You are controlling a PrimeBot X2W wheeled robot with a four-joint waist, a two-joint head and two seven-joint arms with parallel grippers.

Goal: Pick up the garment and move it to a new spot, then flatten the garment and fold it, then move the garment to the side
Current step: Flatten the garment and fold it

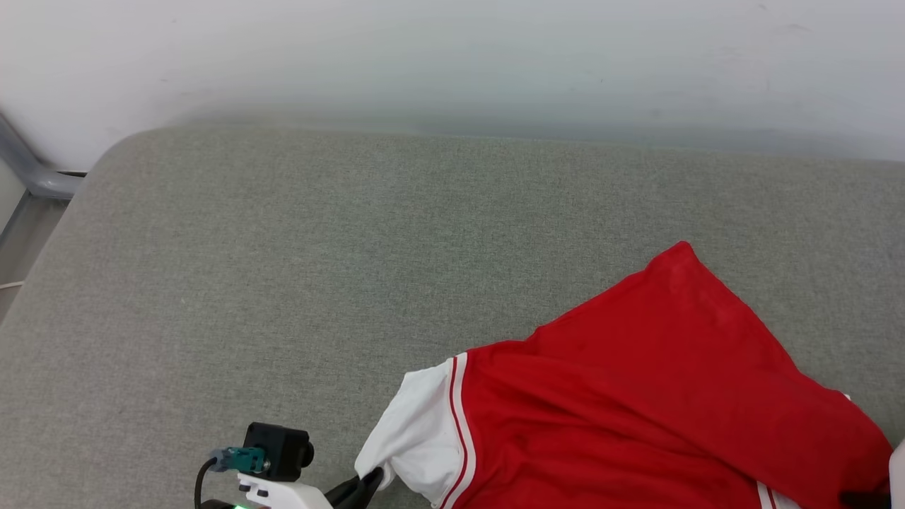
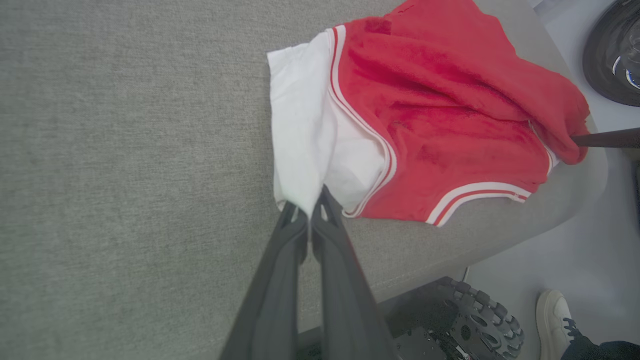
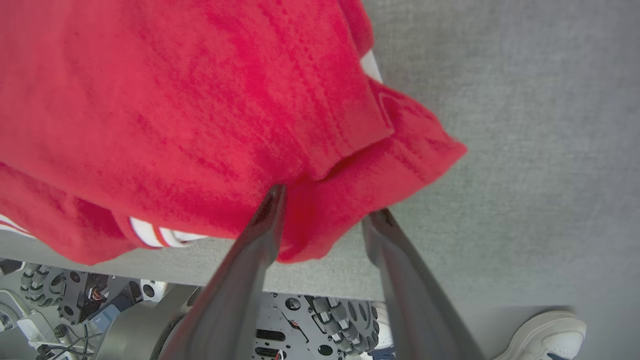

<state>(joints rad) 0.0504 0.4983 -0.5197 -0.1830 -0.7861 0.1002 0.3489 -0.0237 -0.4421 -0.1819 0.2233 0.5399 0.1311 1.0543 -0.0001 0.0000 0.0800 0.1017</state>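
Jersey shirt point(image 1: 636, 396): likely soft, light, limp. Left gripper point(image 2: 305, 210) is clamped on the white sleeve point(image 2: 305, 130); right gripper point(image 3: 328, 201) has its jaws apart at the red corner point(image 3: 320, 240). Grasp the edges.

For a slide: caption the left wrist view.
Left tool pinches the jersey by its white sleeve on a grey cushion.
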